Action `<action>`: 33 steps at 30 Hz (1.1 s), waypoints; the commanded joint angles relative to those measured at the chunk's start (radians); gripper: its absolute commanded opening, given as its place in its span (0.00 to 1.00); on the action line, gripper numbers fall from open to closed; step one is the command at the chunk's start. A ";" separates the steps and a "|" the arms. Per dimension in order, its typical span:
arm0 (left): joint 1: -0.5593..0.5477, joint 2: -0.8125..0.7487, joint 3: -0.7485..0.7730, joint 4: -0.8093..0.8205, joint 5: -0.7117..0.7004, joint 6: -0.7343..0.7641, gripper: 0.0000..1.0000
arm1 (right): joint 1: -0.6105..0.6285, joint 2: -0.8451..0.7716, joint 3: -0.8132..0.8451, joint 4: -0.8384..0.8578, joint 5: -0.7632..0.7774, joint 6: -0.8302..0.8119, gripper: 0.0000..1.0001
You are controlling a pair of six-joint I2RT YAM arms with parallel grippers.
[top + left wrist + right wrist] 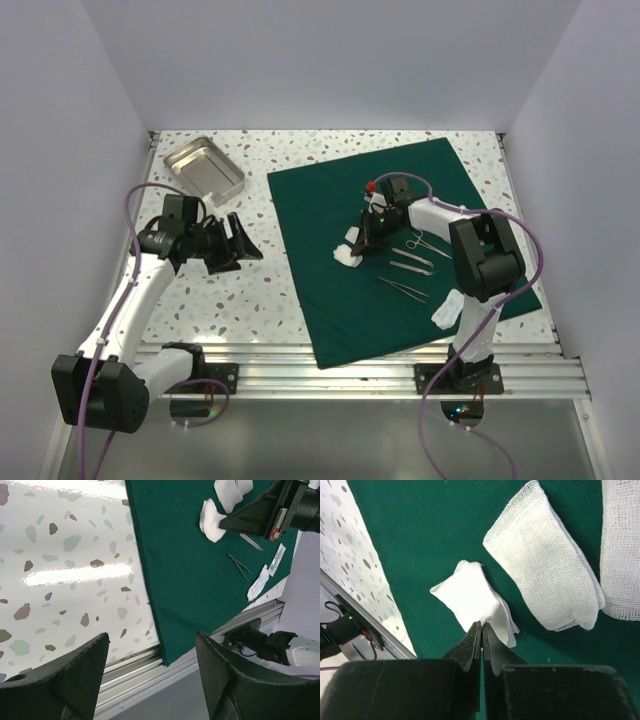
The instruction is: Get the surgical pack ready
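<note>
- Surgical pack (330, 220): dark green drape, spread flat on right half of speckled surface (230, 300).
- Left fingers (75, 680): wide apart, empty, over bare surface beside the drape's left edge.
- Right fingers (470, 650): pressed together, tips at small gauze square (465, 597) lying on the drape; grip on it unclear.
- Steel tray (205, 167): far left, off the drape.

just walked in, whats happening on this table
The right pincer is shut with its tips at the edge of a small folded white gauze square lying on the dark green fabric drape, beside larger gauze pads. The left pincer hangs open and empty over the speckled table, left of the drape.
</note>
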 commanded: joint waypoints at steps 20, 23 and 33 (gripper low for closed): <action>0.000 0.014 -0.025 0.064 0.030 -0.029 0.74 | -0.005 -0.042 0.058 -0.102 0.074 -0.048 0.28; 0.000 0.011 -0.030 0.064 0.034 -0.026 0.74 | -0.005 -0.112 0.042 -0.133 0.106 -0.052 0.41; 0.000 0.003 -0.031 0.061 0.045 -0.021 0.74 | -0.006 -0.128 0.004 -0.095 0.088 -0.045 0.68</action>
